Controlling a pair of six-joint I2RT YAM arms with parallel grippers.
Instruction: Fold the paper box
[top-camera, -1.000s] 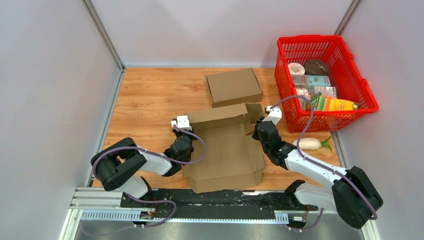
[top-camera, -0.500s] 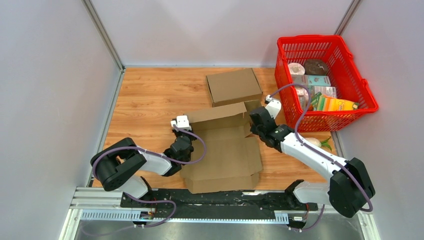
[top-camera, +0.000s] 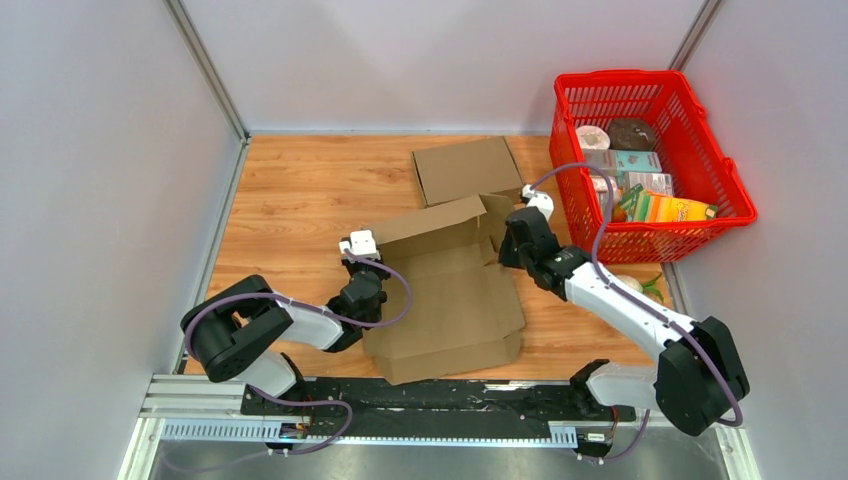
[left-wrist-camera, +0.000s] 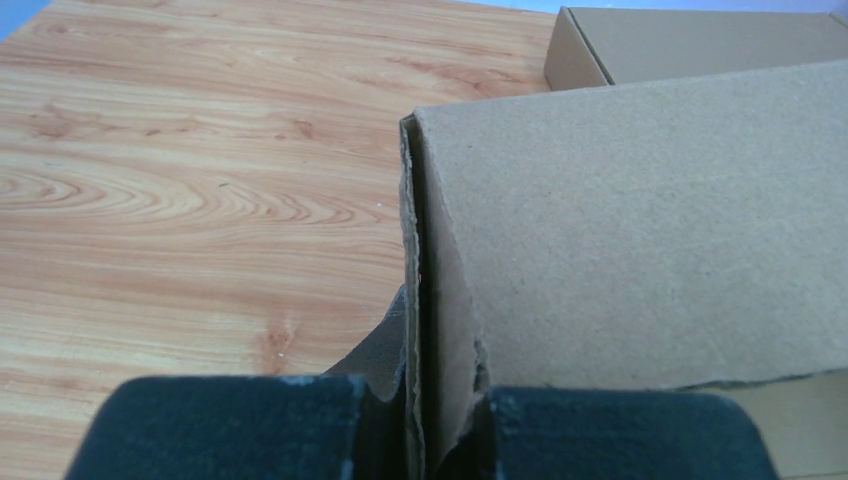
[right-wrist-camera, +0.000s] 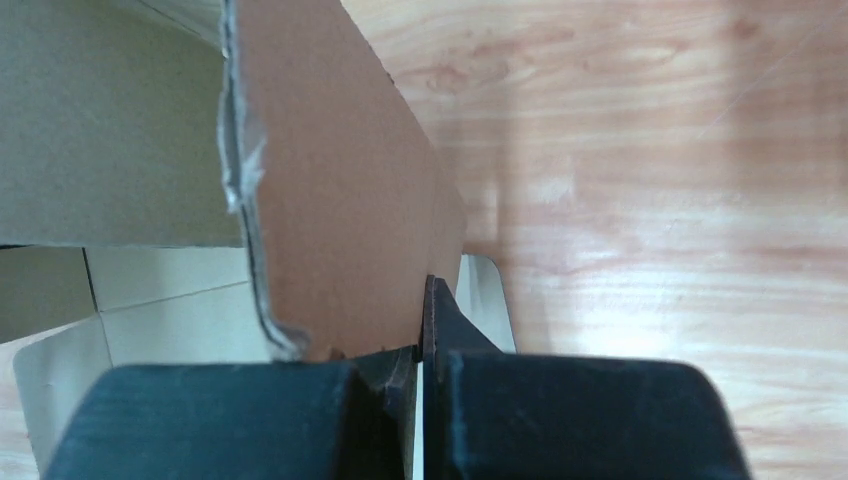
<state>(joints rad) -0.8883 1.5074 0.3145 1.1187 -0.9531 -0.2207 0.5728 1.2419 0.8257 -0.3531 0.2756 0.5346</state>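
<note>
A brown paper box (top-camera: 445, 300) lies unfolded on the wooden table, its far wall (top-camera: 440, 222) raised. My left gripper (top-camera: 368, 283) is shut on the box's left side flap (left-wrist-camera: 425, 300), which stands on edge between the jaws. My right gripper (top-camera: 512, 252) is shut on the right side flap (right-wrist-camera: 345, 210), which stands upright; the box's pale inside shows left of it. A second, folded brown box (top-camera: 467, 172) lies behind, also seen in the left wrist view (left-wrist-camera: 700, 40).
A red basket (top-camera: 735, 190) with packets and tins stands at the back right. A white radish (top-camera: 622, 288) lies by the right arm. Grey walls close in the table on three sides.
My right gripper has barely moved and is still shut on the right flap. The far wall has stayed raised. My left gripper has held its place.
</note>
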